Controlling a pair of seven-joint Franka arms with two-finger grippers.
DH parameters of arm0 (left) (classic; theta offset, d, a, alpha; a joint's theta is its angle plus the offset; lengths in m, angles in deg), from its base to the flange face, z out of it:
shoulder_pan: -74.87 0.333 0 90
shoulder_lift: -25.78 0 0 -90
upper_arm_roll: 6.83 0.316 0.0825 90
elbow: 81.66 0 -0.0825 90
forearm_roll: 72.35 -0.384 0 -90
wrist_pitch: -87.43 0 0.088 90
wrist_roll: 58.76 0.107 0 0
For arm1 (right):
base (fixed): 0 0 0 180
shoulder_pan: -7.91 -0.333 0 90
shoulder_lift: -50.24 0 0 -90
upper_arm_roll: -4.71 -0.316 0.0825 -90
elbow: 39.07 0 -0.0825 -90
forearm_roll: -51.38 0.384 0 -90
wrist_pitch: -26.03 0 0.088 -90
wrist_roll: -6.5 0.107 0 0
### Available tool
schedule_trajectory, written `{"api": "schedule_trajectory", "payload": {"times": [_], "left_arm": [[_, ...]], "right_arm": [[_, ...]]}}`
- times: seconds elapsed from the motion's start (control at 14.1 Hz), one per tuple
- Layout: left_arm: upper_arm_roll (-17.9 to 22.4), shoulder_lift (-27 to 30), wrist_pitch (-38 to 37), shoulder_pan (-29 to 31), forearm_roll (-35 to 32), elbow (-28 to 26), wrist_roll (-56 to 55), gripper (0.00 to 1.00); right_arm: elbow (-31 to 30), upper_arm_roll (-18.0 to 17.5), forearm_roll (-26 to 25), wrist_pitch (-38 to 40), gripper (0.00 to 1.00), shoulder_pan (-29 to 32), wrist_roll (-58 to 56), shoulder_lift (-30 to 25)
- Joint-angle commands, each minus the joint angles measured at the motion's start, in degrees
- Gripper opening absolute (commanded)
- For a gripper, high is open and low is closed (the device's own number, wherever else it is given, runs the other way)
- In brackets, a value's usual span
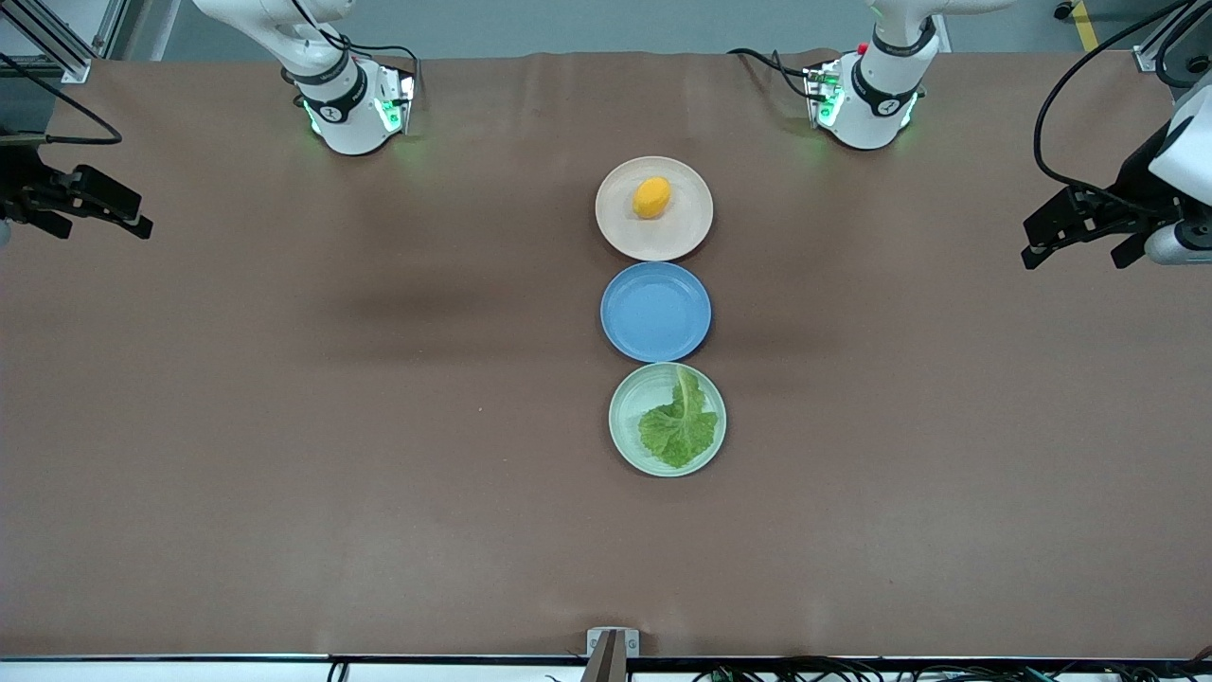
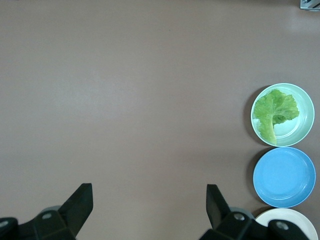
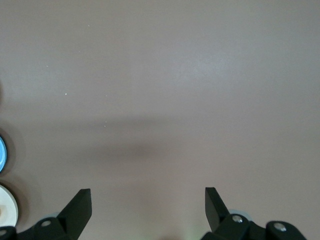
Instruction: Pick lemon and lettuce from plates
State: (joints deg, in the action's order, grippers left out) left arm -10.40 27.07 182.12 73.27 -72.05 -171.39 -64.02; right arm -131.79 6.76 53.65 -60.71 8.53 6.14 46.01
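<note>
Your left tool (image 1: 1079,242) hangs over the bare bench (image 1: 284,426) at the left arm's end, fingers (image 2: 80,202) spread wide, nothing held. Your right tool (image 1: 99,213) is the same over the right arm's end: fingers (image 3: 80,205) wide apart, empty. Both well apart from the plates.

Mid-bench you've got 3 plates in a row, edges about touching. Beige-pink plate (image 1: 682,237) sits farthest from the front cam w/ the lemon (image 1: 651,197) on it: small oval, orange-yellow, slightly pointed end. Blue plate (image 1: 655,313) is in the middle. Mint green plate (image 1: 625,445) is nearest the cam & carries the lettuce (image 1: 680,426): one crinkled green leaf, pale rib pointing toward the blue plate.

Left wrist view shows you the lettuce plate whole, the blue one, & a sliver of the beige rim; no lemon there. Right wrist view only catches slivers of the blue & beige plates at its edge, rest is bench. Only the front view shows the lemon.
</note>
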Motion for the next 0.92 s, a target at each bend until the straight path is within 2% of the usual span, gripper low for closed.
{"api": "schedule_trajectory", "payload": {"times": [0.0,0.14,0.49,0.85], "left_arm": [[0.1,-0.2,-0.8,0.2,0.9,0.7,1.0,1.00],[0.1,-0.3,-0.7,0.2,0.9,0.9,1.0,1.00],[0.1,-0.3,-1.3,0.2,0.9,0.5,0.2,1.00],[-0.7,-5.5,-2.0,-1.7,1.1,1.0,-0.4,1.00]], "right_arm": [[-2.0,-0.8,-0.8,-0.9,1.00,0.6,-0.4,-1.7],[-2.0,-0.8,-2.4,-0.9,1.00,-0.3,-0.8,-1.7],[-2.0,-0.5,-1.7,-0.9,1.00,0.1,-1.8,-1.7],[-2.0,-0.4,-1.6,-1.1,1.00,0.2,-2.4,-1.7]]}}
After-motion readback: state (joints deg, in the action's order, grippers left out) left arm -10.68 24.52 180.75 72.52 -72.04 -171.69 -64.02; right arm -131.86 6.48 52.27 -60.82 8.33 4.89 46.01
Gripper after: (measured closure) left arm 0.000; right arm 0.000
